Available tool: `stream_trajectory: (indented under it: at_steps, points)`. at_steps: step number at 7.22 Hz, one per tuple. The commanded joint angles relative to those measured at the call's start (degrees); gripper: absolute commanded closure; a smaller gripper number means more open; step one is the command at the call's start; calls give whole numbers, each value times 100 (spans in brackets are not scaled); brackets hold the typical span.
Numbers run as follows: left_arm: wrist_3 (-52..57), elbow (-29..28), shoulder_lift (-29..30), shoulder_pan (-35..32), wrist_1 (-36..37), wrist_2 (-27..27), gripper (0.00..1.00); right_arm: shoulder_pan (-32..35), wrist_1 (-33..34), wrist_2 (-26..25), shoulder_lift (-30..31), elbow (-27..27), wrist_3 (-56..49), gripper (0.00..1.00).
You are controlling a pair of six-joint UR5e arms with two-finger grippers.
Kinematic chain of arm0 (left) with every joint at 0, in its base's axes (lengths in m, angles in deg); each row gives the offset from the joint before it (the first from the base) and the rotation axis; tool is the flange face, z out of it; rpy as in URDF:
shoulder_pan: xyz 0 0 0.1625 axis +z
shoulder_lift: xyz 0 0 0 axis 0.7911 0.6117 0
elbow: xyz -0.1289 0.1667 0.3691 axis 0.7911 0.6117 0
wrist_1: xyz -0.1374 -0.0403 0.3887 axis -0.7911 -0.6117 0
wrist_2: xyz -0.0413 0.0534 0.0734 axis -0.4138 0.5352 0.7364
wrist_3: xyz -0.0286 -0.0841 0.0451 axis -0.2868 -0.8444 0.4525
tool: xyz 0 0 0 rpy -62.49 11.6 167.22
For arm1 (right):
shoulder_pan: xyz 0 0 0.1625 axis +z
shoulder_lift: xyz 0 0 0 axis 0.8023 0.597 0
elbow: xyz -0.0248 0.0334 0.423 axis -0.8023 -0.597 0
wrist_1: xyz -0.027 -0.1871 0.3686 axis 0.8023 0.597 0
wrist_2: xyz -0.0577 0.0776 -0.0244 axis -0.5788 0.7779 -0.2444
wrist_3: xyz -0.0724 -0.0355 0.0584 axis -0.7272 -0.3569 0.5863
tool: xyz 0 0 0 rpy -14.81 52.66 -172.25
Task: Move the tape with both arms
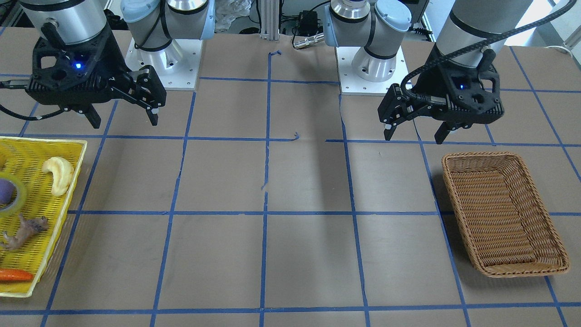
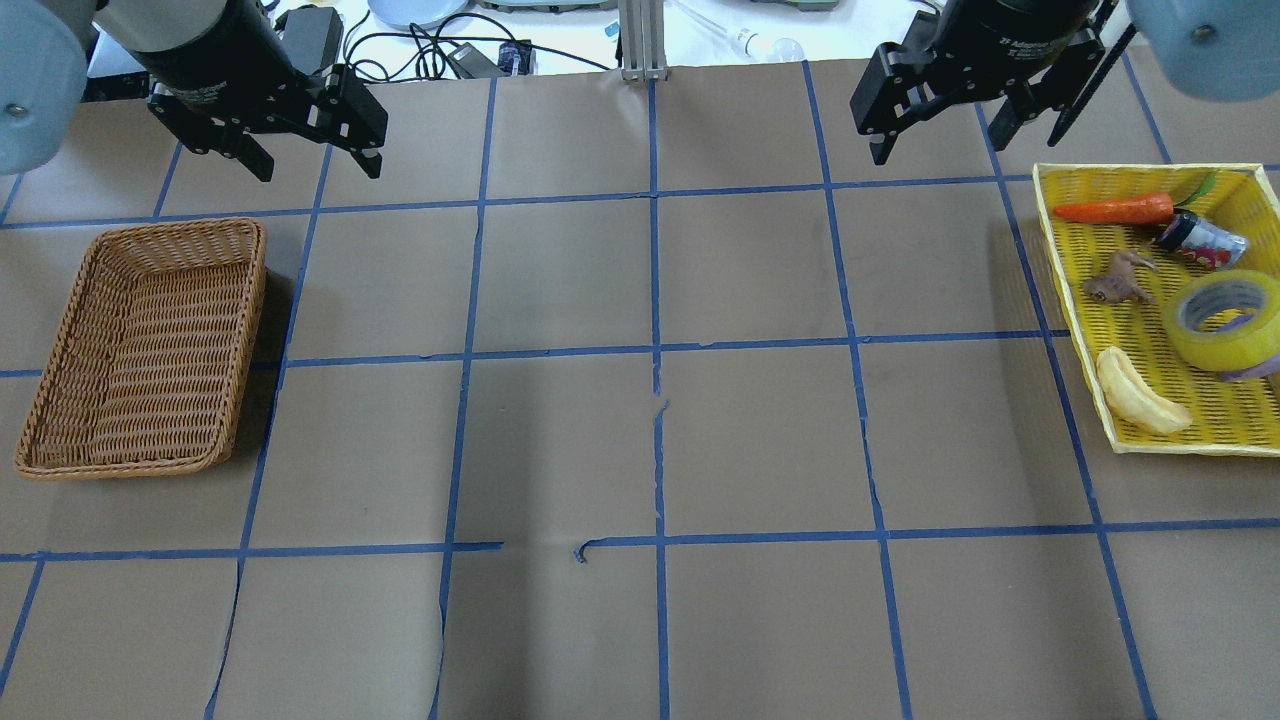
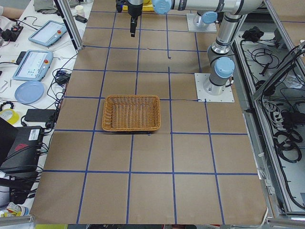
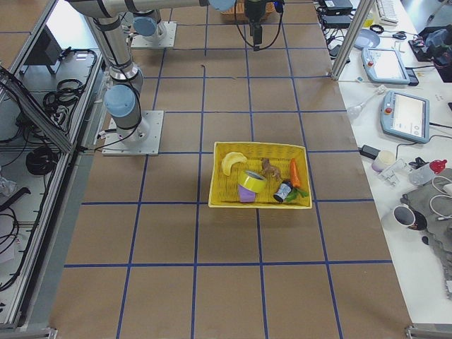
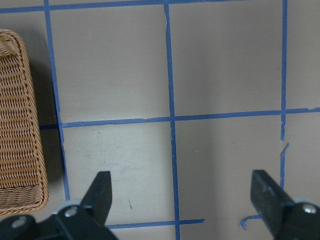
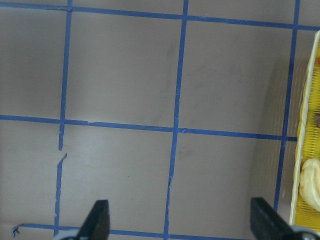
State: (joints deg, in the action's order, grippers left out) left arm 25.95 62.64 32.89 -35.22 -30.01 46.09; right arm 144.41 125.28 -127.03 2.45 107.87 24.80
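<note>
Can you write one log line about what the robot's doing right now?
tape: in yellow basket, not yet gripped | left gripper: open, empty | right gripper: open, empty | wicker basket: empty

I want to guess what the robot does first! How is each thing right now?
tape, tilted in the yellow basket, not held.
left gripper, jaws open, empty.
right gripper, jaws open, empty.
wicker basket, empty.
yellow basket, holds the tape, a carrot and a banana.

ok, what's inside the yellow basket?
Tape, banana, carrot, toy animal, small bottle. A purple thing is mostly covered by the tape; can't identify it.
</note>
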Motion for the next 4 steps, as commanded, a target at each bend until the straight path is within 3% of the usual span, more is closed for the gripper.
stream_trajectory:
  at_steps: [1, 3, 4]
  points:
    - [0, 0, 0, 14, 9, 0, 0, -297, -36, -26, -17, 17, -77, 0]
    - [0, 0, 0, 14, 26, 0, 0, -999, -202, -43, -8, 26, -715, 0]
    - [0, 0, 0, -3, 26, 0, 0, -1342, -535, -426, -60, 43, -841, 0]
